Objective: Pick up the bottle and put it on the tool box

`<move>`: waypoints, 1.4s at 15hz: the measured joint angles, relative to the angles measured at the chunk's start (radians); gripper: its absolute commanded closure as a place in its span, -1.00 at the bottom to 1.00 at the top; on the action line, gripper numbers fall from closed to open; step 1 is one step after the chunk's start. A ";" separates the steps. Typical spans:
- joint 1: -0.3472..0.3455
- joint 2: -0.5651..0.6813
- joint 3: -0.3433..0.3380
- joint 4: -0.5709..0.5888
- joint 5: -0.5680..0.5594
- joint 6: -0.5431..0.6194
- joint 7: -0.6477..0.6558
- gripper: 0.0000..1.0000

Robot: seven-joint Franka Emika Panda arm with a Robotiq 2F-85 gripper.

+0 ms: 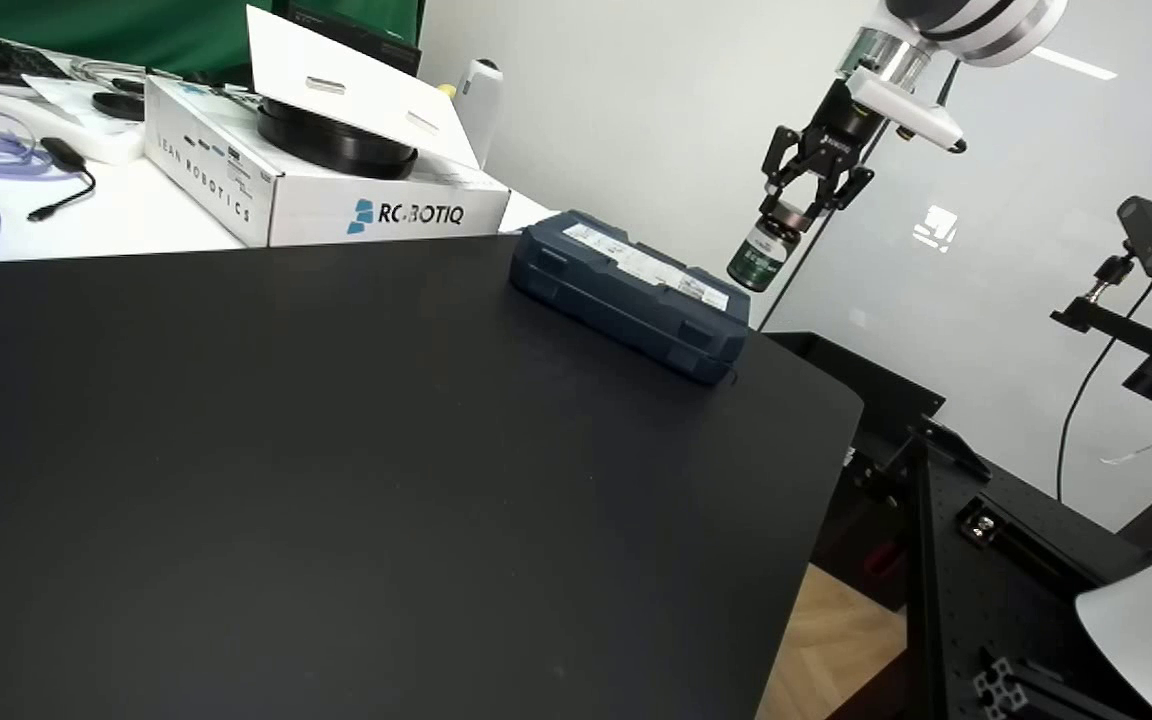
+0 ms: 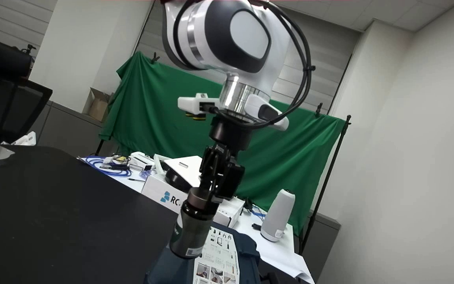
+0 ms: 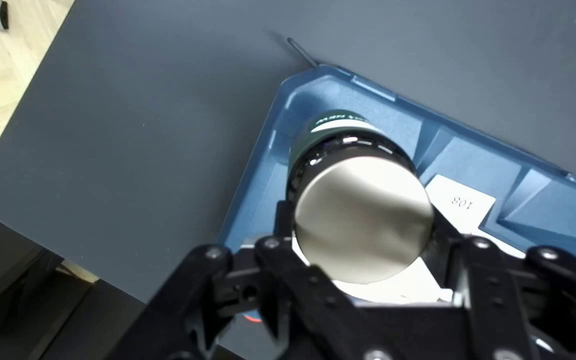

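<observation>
In an exterior view: see bottle [image 1: 758, 258] held by gripper [image 1: 793, 212], raised above tool box [image 1: 626, 300], by the end farther from white Robotiq carton [image 1: 386, 205]. Looks apart from lid [image 1: 636, 285]. Mark pick as done, place as pending.

In an exterior view: find bottle in front of tool box, partly hiding printed sheet [image 2: 221, 252] on lid. Hard to judge height over tool box from here.

In wrist view: note fingers [image 3: 284, 220] clamped on cap [image 3: 363, 220] from both sides. Seems lined up over a corner of tool box, with thin dark loop [image 3: 302, 51] poking out past that corner. Hard to judge any real lean against lid.

For set-down: probably shift inward along tool box first, onto printed sheet at mid-lid; avoid moulded shapes [image 3: 530, 187] beside it, likely to rock base. Square bottle to lid, lower slowly, halt at first contact. Spread fingers only with bottle flat on tool box, then back straight up so as not to drag cap. Main risk: tipping over tool box edge on release this near the corner.
</observation>
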 measured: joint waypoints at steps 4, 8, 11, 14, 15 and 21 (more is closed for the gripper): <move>-0.043 0.090 -0.002 0.144 0.014 -0.037 -0.001 0.28; -0.093 0.219 -0.003 0.284 0.036 -0.065 -0.001 0.28; -0.116 0.314 -0.001 0.377 0.053 -0.092 -0.001 0.28; -0.125 0.393 0.000 0.453 0.061 -0.118 0.000 0.28; -0.126 0.414 0.000 0.472 0.061 -0.124 0.000 0.28; -0.126 0.474 0.006 0.541 0.065 -0.148 0.000 0.28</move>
